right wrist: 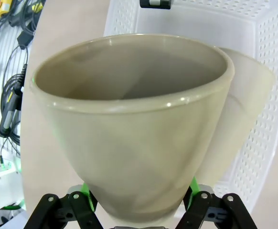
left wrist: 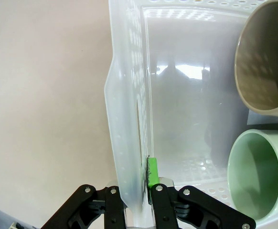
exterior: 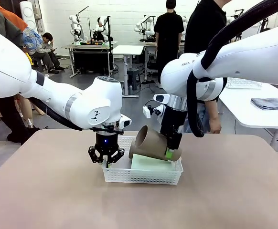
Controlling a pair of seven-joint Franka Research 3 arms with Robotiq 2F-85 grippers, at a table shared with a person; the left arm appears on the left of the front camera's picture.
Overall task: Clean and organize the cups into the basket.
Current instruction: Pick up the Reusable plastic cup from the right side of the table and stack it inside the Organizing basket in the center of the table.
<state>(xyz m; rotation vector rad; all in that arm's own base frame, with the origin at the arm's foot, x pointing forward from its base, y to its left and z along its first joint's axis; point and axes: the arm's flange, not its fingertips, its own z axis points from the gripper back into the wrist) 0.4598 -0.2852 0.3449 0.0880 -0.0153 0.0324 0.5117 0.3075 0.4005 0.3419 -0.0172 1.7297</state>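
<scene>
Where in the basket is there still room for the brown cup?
Inside the basket, the bare floor lies between the wall pinched by the left gripper and the mint green cup. The other end is crowded: the green cup lies there, and the brown cup, held by the right gripper, hangs over it.

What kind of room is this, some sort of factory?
More likely a robotics lab: other robot arms stand on workbenches behind, people move among them, and here one arm holds a tan cup over a basket while another grips the basket's wall.
</scene>
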